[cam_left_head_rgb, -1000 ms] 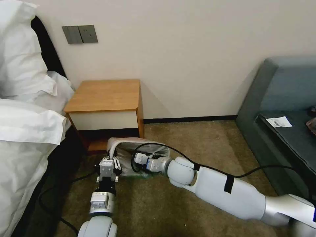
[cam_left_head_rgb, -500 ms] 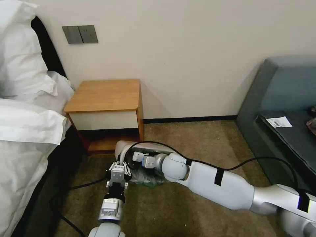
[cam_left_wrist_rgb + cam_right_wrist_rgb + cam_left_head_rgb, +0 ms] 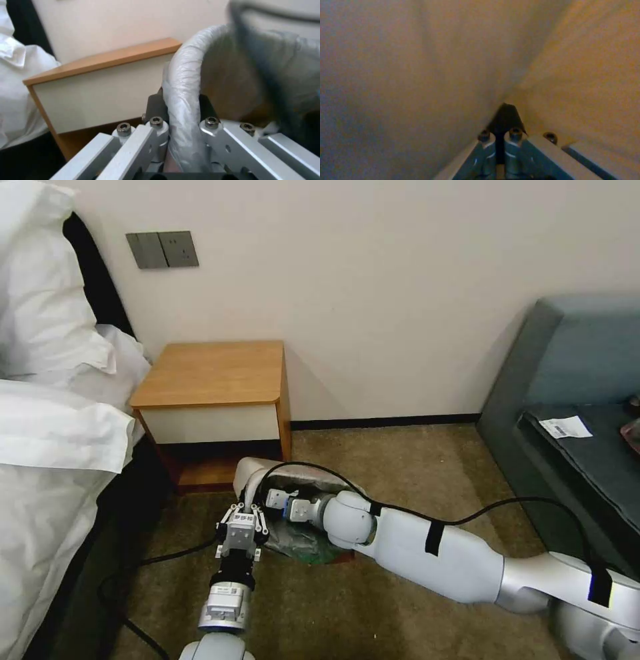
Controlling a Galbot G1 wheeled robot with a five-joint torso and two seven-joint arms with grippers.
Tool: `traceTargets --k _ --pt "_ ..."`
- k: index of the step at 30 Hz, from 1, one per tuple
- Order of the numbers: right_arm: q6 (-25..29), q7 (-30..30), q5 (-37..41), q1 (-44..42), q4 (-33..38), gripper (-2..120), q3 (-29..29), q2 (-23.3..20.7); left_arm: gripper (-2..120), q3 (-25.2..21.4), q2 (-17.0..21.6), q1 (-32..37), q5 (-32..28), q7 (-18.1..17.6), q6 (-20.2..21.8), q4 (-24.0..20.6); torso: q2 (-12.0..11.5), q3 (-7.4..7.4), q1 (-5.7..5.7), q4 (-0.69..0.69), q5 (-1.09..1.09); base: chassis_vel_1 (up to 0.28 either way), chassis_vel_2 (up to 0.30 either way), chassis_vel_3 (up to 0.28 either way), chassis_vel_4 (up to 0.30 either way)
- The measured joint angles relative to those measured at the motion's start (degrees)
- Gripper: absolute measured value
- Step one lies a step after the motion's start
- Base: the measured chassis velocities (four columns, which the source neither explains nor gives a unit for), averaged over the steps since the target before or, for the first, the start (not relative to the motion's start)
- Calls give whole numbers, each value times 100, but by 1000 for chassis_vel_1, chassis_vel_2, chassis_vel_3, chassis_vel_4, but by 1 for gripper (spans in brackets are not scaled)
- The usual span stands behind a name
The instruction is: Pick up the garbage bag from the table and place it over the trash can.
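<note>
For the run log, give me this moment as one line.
left gripper: shut on garbage bag over trash can rim | right gripper: shut, inside the can | table: behind

You see a thin, crinkly plastic bag [image 3: 181,82], grey and a bit shiny, wrapped over the bin [image 3: 313,547] rim. The bin looks like smooth plastic. The left gripper [image 3: 181,120] has dull silver metal bars with small shiny screws and black matt pads. The right arm [image 3: 427,553] is smooth, glossy white plastic. The table [image 3: 213,373] has a smooth wooden top with a soft shine. The carpet [image 3: 400,473] is rough and fuzzy. The pillow [image 3: 40,313] is soft white cloth.
</note>
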Motion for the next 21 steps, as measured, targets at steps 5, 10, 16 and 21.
traceTargets --k 5,10,16,21 --pt "-11 59 93 -137 411 0 101 -140 7 -178 -2 -141 -84 -13 23 175 0 0 0 0 0 0 0 0 0" --pt "-39 81 114 -299 732 0 172 -278 7 -257 -6 -235 -209 -30 87 258 0 0 0 0 0 0 0 0 0" --pt "-27 92 125 -703 1292 0 443 -578 7 -338 19 -347 -412 -74 194 365 0 0 0 0 0 0 0 0 0" --pt "42 92 60 -1068 1705 0 844 -775 7 -352 53 -435 -499 -112 263 438 0 0 0 0 1 0 0 0 0"
